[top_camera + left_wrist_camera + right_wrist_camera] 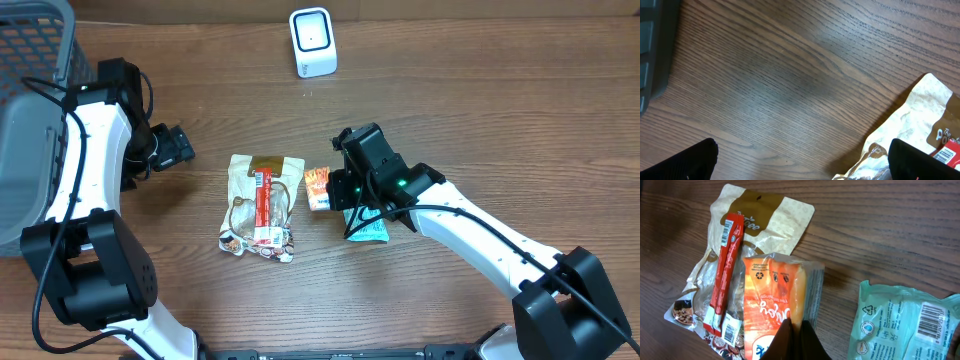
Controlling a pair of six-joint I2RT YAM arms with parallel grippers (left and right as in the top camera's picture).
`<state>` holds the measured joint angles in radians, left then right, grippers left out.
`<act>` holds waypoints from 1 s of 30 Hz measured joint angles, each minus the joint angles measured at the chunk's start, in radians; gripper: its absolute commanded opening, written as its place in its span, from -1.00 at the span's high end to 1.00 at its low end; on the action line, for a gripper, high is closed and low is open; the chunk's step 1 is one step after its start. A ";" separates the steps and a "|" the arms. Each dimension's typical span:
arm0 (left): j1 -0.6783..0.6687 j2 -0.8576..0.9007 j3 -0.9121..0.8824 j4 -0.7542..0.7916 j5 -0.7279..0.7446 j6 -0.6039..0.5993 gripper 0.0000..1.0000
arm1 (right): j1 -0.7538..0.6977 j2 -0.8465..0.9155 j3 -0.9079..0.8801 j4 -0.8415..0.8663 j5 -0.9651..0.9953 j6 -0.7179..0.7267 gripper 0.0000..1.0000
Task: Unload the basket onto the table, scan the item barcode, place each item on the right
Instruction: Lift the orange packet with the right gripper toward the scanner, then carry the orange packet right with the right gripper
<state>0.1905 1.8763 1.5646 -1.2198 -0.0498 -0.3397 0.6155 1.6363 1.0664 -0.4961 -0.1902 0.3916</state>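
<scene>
My right gripper (796,330) is shut on the edge of an orange snack packet (770,295), pinching it between both fingers. In the overhead view this packet (318,187) sits just left of the right gripper (340,190), at mid-table. No barcode shows on the packet's visible face. The white scanner (313,42) stands upright at the table's far edge. My left gripper (802,162) is open above bare wood, its right finger (922,160) over the corner of a beige bag (920,110).
The beige bag (262,200) lies left of the orange packet with a red stick pack (263,205) on it. A teal packet (905,325) with a barcode lies to the right, under the right arm. A grey basket (30,120) stands at the left edge.
</scene>
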 measured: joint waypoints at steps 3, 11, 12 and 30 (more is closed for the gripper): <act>0.000 0.000 0.000 0.000 0.000 0.000 -0.99 | 0.000 0.000 0.000 -0.002 0.021 0.000 0.93; 0.000 0.000 0.000 -0.001 0.000 0.000 -1.00 | -0.026 0.001 0.166 -0.224 0.070 -0.028 0.93; 0.000 0.000 0.000 0.000 0.000 0.000 -1.00 | -0.029 0.000 0.214 -0.259 0.078 -0.037 0.93; 0.000 0.000 0.000 -0.003 0.000 0.000 -1.00 | -0.033 0.017 1.017 -0.330 0.454 -0.284 0.93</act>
<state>0.1905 1.8763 1.5646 -1.2228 -0.0494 -0.3401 0.5823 1.6535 2.0838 -0.8257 0.2642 0.1078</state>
